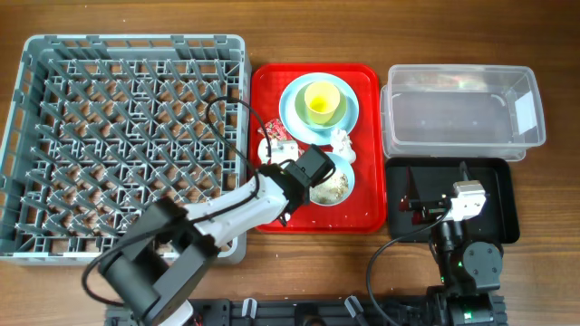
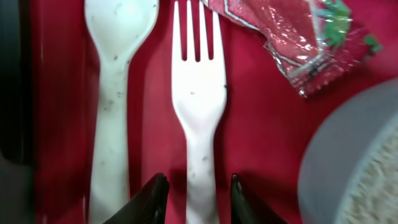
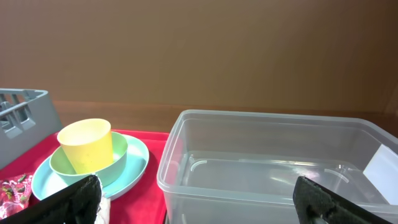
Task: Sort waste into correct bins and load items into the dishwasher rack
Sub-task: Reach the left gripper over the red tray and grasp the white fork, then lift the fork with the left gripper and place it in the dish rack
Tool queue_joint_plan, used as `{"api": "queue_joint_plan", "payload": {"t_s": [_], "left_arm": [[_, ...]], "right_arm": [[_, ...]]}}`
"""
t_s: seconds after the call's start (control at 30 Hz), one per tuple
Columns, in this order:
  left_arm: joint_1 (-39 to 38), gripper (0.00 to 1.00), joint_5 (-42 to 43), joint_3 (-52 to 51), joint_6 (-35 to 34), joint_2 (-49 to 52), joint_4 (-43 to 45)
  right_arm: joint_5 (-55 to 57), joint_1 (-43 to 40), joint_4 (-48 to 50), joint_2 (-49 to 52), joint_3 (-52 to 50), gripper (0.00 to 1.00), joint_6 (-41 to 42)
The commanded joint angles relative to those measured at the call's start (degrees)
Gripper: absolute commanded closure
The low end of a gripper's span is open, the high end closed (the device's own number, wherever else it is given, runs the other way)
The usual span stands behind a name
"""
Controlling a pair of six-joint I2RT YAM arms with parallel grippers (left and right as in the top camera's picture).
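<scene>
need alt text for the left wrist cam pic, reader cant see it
A white plastic fork lies on a red tray, its handle between the open jaws of the left gripper. A white spoon lies parallel on its left; a crinkled red wrapper sits top right and a blurred bowl with rice-like scraps bottom right.

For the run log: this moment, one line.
left gripper: open, straddling fork handle on red tray | right gripper: open, above black tray

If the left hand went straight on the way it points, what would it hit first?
Probably the white fork: the left hand straddles its handle, red tray right beneath, though depth is unclear.
</scene>
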Motion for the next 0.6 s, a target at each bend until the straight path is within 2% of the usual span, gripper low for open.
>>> {"api": "queue_joint_plan", "payload": {"t_s": [0.0,0.1,0.17,0.27,0.37,0.47,0.57], "left_arm": [[-0.2,0.69,-1.27,-0.39,-0.37,3.78,1.51],[-0.2,0.88,-1.25,-0.39,-0.35,4.9,1.68],[-0.2,0.96,-1.25,-0.37,-0.37,4.87,1.68],[-0.17,0.96,-1.99,-0.33,-0.33,4.5,1.66],[-0.17,0.96,-6.64,0.37,-0.33,2.19,0.35],[-0.2,0.96,-12.15,2.91,-0.33,-3.85,-3.76],[-0.17,0.96,-12.68,3.98,0.31,-12.07,-5.07]], "right_arm": [[-0.5,0.2,0.33,-0.11,-0.07,0.0,-0.57],[-0.52,0.2,0.33,-0.11,-0.07,0.0,-0.59],[-0.5,0.2,0.33,-0.11,-0.07,0.0,-0.59],[-0.5,0.2,0.33,-0.09,-0.07,0.0,-0.57],[-0.5,0.2,0.33,-0.09,-0.07,0.0,-0.57],[-0.52,0.2,0.33,-0.11,-0.07,0.0,-0.57],[-0.5,0.2,0.33,-0.11,-0.07,0.0,-0.59]]}}
